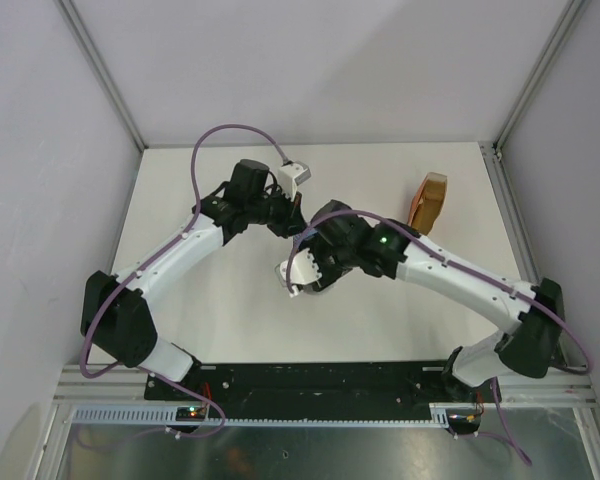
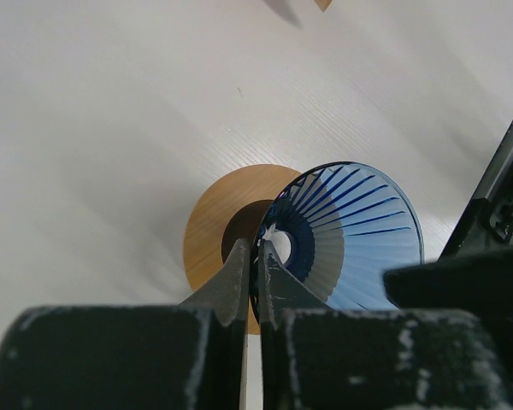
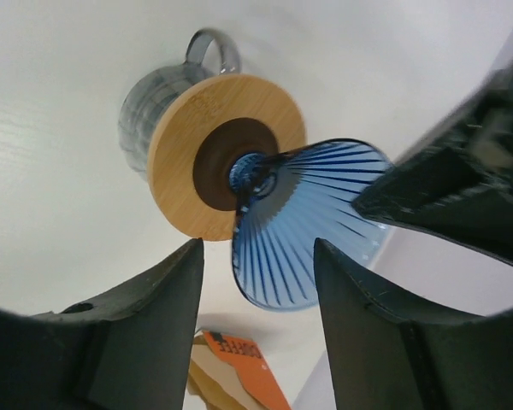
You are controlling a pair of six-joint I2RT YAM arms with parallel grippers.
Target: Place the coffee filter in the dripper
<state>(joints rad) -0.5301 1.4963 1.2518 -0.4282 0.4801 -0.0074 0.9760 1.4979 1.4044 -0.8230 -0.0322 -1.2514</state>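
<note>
Left wrist view: the dripper (image 2: 359,222), a translucent blue ribbed cone, is pinched by its wall between the nearly closed fingers of the left gripper (image 2: 251,253) and held tipped together with a flat wooden ring (image 2: 214,213). From the right wrist, the ring is seen held up in the air with the dripper, well above a clear glass jug (image 3: 145,111) with a handle; what the jug holds cannot be told. The dripper's narrow end is set at the ring's dark centre hole, and its long axis is slanted away from the jug, so the wide mouth is turned sideways toward the lower right of that view. Only ribs are shown inside the cone. The right gripper (image 3: 256,256) is spread wide and grasps nothing, just short of the dripper. An orange-brown stack of filters (image 1: 427,200) is seen near the far right edge of the white, faintly grained table (image 1: 230,310), which is enclosed by pale grey walls (image 1: 330,60) and aluminium frame posts (image 1: 100,70).
</note>
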